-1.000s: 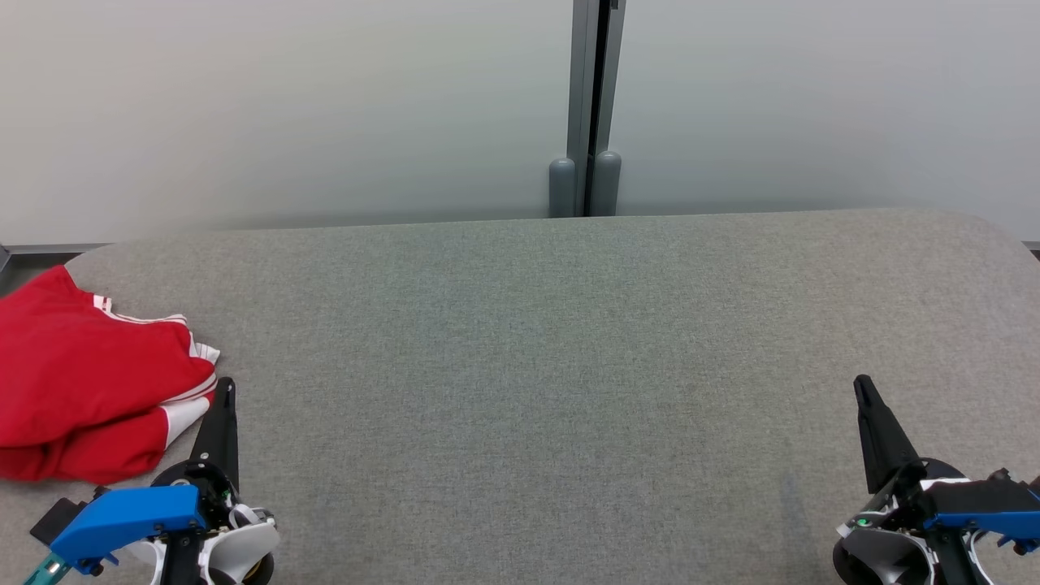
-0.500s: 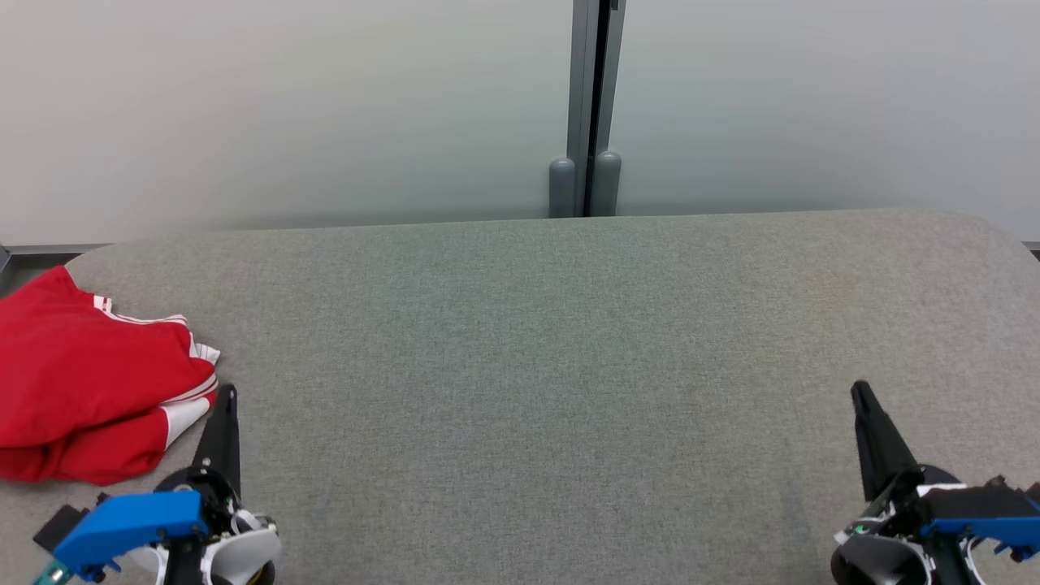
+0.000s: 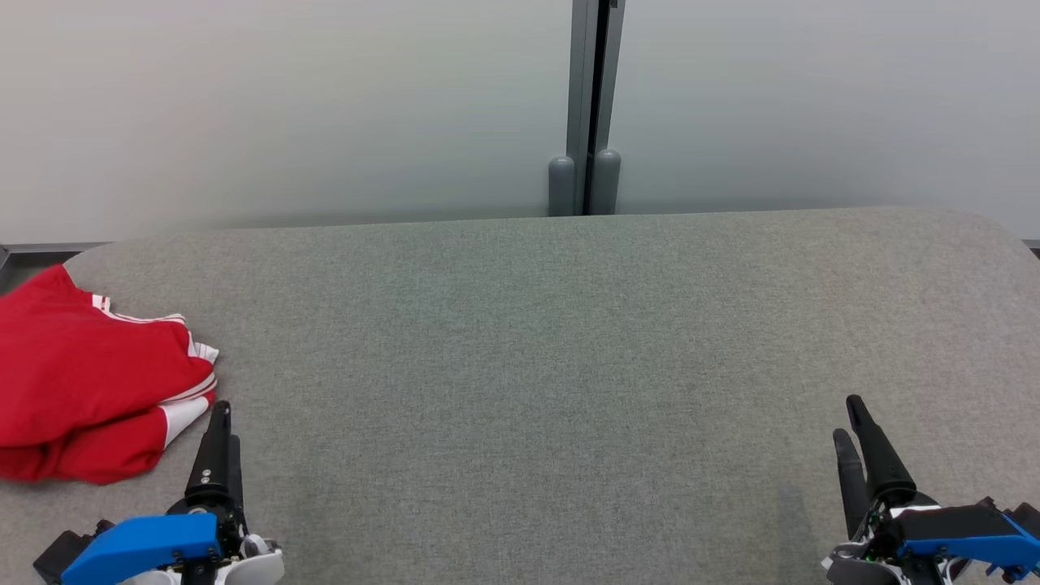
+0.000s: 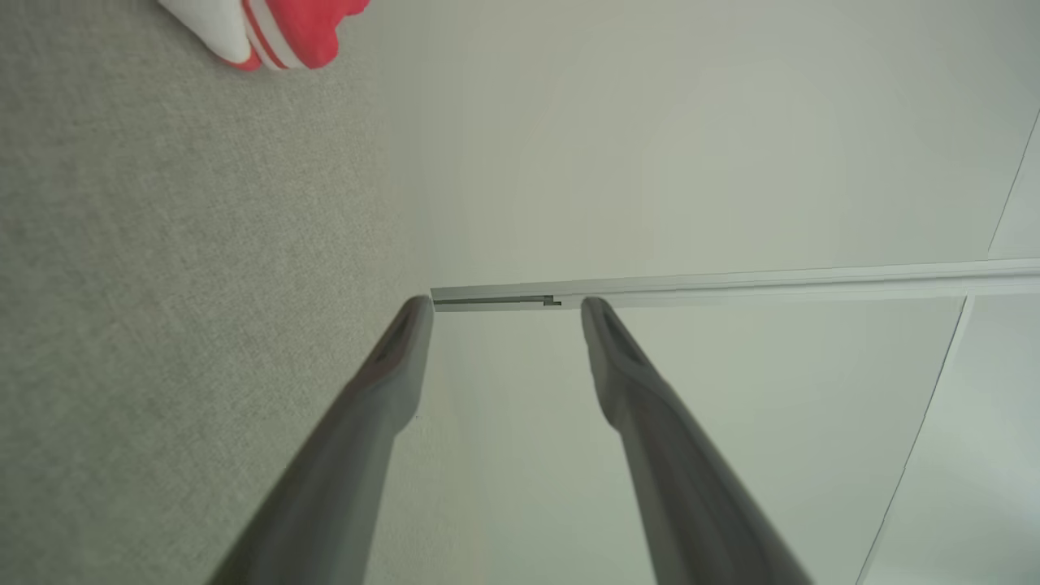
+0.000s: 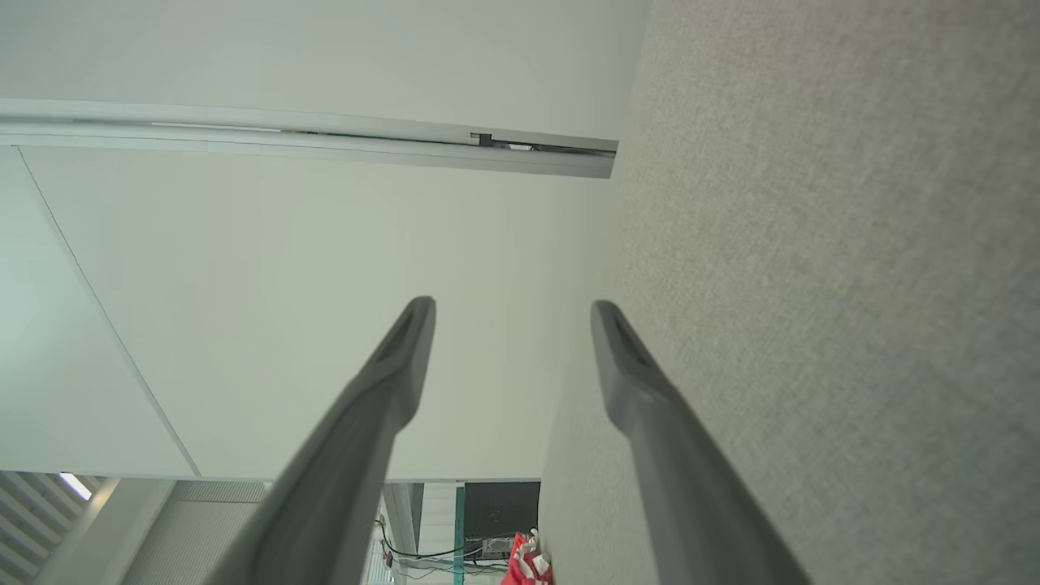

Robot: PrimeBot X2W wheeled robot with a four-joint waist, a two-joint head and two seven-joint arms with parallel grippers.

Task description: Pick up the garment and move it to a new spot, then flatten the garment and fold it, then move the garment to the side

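The head view takes in the whole scene: a crumpled red fabric garment (image 3: 81, 382) with white stripes along its hems lies at the left edge of the grey, felt-like tabletop (image 3: 520, 341), whose far corners are rounded. The left pincer (image 3: 223, 426) lies just beside the garment's near right corner without touching it. The right pincer (image 3: 847, 418) is well apart from it, at the lower right. Each pincer has long, dark, tapering fingers rising from a blue plastic housing (image 3: 138, 544).

The head view shows each pair of fingers nearly edge-on, so the gap is hard to judge there. The wrist views settle it. In its own wrist view the left pincer (image 4: 505, 305) stands wide open and holds nothing, and only a rounded fold of the garment (image 4: 284, 32), red with white bands, shows at the top left. The right pincer (image 5: 512, 307) is likewise spread wide and empty over bare grey weave.

A grey metal post (image 3: 591, 106) divides the smooth, pale wall panels behind the tabletop. The right wrist view also shows a small red-and-white shape (image 5: 528, 569) at its bottom edge – too small to identify.
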